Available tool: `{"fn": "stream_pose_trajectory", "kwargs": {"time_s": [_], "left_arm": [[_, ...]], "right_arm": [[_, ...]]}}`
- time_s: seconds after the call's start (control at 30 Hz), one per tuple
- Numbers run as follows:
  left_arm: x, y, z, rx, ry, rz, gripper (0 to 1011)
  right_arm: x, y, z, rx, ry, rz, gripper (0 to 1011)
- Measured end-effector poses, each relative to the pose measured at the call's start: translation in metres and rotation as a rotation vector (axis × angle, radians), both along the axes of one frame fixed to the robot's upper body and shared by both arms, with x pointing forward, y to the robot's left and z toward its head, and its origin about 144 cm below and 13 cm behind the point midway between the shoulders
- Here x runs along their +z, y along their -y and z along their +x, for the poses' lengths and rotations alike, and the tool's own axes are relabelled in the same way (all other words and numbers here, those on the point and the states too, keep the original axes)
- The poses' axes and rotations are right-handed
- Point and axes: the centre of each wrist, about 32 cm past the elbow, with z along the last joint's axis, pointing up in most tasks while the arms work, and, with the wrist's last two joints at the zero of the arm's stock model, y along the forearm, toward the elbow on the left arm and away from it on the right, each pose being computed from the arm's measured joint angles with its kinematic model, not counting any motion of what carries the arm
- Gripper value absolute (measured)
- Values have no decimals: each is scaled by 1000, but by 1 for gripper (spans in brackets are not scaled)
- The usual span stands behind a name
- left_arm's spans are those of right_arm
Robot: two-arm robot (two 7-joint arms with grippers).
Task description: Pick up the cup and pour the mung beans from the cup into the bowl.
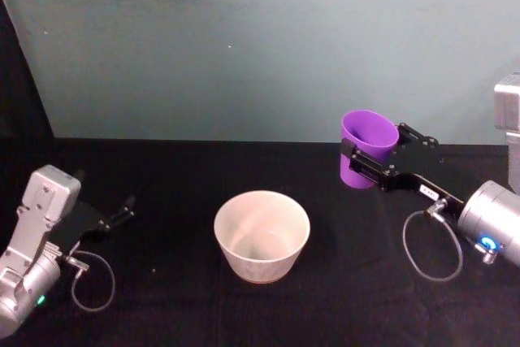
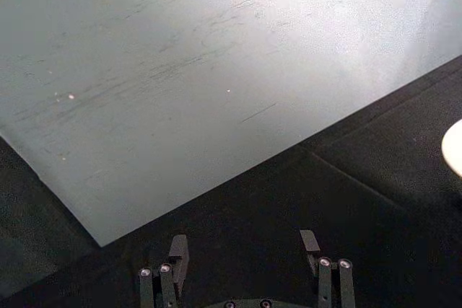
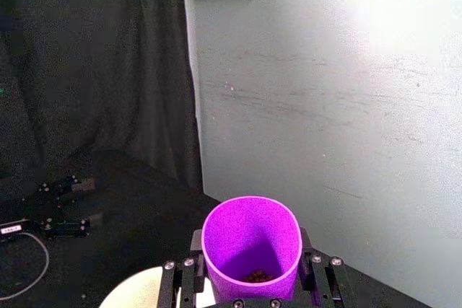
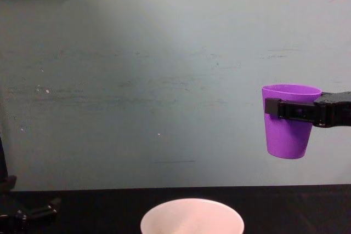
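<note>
Resting low at the left edge of the black, cloth-covered worktop (image 1: pixel 162 298), the left hand (image 1: pixel 122 211) sits on a boxy silver-grey arm with a thin grey cable (image 1: pixel 93 282) looped beneath its wrist. In the left wrist view, the left hand (image 2: pixel 244 247) has its two slim black fingers (image 2: pixel 177 250) spread well apart with nothing between them, pointing toward a pale grey-green wall (image 2: pixel 216 70) whose matte surface is scuffed with faint streaks.

Near the middle of the worktop stands the round white bowl (image 1: pixel 260 262) of smooth, faintly pinkish material. It has a plain rim and walls that taper to a narrower foot. The chest view shows its broad rim (image 4: pixel 192 217) low in front.

To the right of the bowl and well apart from it, the small bright purple plastic cup (image 1: pixel 366 148) hangs in the air. It is smooth and handleless, and it narrows toward its base below a thin rolled rim. The chest view shows the cup (image 4: pixel 288 135) upright and clear above the level of the bowl's rim. The right hand (image 1: pixel 375 142) pinches the cup, with flat black fingers (image 4: pixel 290 109) pressed against its sides just under the rim. In the right wrist view, a few small dark mung beans (image 3: pixel 254 276) lie at the bottom of the cup (image 3: pixel 249 243), and an edge of the bowl (image 3: pixel 144 290) shows beyond.
</note>
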Motion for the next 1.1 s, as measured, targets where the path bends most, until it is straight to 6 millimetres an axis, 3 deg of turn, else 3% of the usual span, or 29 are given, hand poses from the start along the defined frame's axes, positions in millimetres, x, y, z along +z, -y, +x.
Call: {"fn": "stream_pose_trajectory", "kwargs": {"time_s": [1.1], "left_arm": [[0, 0, 0, 0, 0, 0, 1000]], "right_arm": [[0, 0, 0, 0, 0, 0, 722]]}}
